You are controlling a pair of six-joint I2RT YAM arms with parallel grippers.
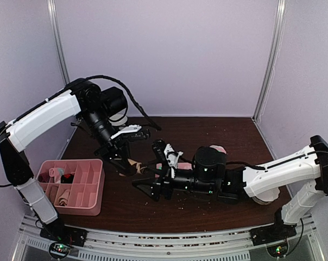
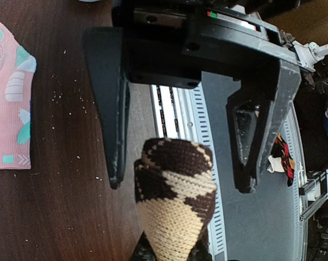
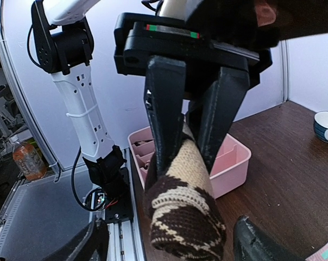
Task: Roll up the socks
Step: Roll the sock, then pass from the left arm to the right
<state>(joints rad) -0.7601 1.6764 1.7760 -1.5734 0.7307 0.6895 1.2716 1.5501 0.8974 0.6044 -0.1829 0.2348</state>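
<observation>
A rolled brown, tan and black argyle sock (image 3: pixel 185 206) is clamped between the fingers of my left gripper (image 3: pixel 188 157), held above the table. In the left wrist view the same roll (image 2: pixel 175 201) sticks up between the fingers of my left gripper (image 2: pixel 180 185), which is closed on it. From above, both grippers meet at the roll (image 1: pixel 135 165) in the table's middle: left gripper (image 1: pixel 126 160), right gripper (image 1: pixel 145 176). A pink sock with mint-green marks (image 2: pixel 12 98) lies flat on the table beside them (image 1: pixel 163 166).
A pink divided tray (image 1: pixel 96 185) with a few small items stands at the front left, also in the right wrist view (image 3: pixel 234 163). A small bowl (image 3: pixel 327 125) sits on the table to the right. Crumbs dot the dark wood.
</observation>
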